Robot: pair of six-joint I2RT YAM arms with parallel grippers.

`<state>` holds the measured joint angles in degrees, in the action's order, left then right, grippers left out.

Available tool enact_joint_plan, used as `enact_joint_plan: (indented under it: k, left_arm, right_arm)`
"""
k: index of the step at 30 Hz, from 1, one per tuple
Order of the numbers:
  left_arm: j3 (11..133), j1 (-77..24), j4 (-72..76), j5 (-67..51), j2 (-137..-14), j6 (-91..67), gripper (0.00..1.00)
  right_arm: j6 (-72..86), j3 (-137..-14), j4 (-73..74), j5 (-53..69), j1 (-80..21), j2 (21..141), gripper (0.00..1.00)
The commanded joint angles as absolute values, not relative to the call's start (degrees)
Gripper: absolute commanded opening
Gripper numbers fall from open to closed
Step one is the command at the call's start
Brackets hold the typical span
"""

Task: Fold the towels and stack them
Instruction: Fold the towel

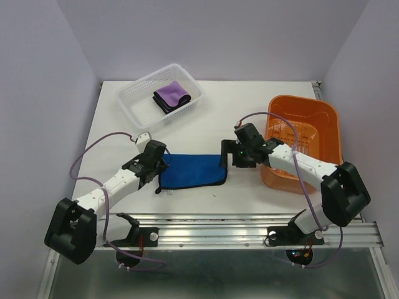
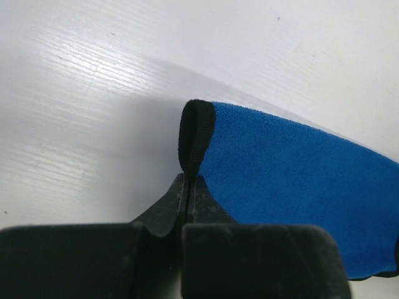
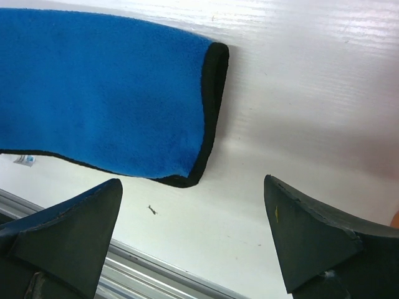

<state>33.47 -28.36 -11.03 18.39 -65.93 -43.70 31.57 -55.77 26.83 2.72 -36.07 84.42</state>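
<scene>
Though overhead hides it, left hand (image 2: 188,182) pinches towel (image 2: 293,180).

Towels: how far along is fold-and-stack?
Done: the purple towel lies folded in the white basket. In hand: the blue towel is on the table, apparently folded once. The left gripper is shut on its left edge. The right gripper is open beside its right corner, not gripping. Left: finish folding the blue one and stack it with the purple.

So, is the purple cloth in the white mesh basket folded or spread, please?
Folded: the purple cloth is a layered bundle in the white mesh basket.
</scene>
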Motion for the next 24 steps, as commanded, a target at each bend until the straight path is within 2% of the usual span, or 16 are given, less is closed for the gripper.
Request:
enact_joint_plan:
  k: [1, 5, 9, 12, 14, 15, 18, 24]
  left_arm:
    - [35.77, -28.12, -13.36, 19.44, -64.16, -43.33, 0.00]
    - [36.38, -28.12, -13.62, 18.37, -64.07, -43.68, 0.00]
    - [36.74, -28.12, -13.62, 16.53, -64.07, -43.86, 0.00]
    - [36.74, -28.12, -13.10, 15.04, -63.72, -43.77, 0.00]
    - [36.48, -28.12, -11.87, 12.93, -63.20, -43.59, 0.00]
    - [36.13, -28.12, -11.52, 11.70, -62.67, -43.59, 0.00]
    - [36.04, -28.12, -10.64, 10.38, -61.79, -43.77, 0.00]
    - [35.77, -28.12, -8.71, 4.93, -59.16, -43.59, 0.00]
  right_arm:
    - [33.40, -54.40, 21.80, 2.11, -36.74, 84.99, 1.00]
    - [34.01, -55.45, 21.09, 1.76, -37.00, 88.32, 0.95]
    - [34.45, -55.63, 20.30, 0.53, -37.00, 91.75, 0.62]
    - [34.72, -55.37, 20.66, -1.14, -37.18, 92.90, 0.56]
    - [34.45, -54.67, 20.22, -0.44, -37.18, 93.78, 0.49]
    - [34.45, -54.32, 19.87, -0.27, -37.26, 94.04, 0.42]
    - [34.45, -52.82, 18.46, 2.19, -37.35, 94.83, 0.33]
    - [34.80, -51.24, 17.05, 3.43, -37.79, 96.15, 0.20]
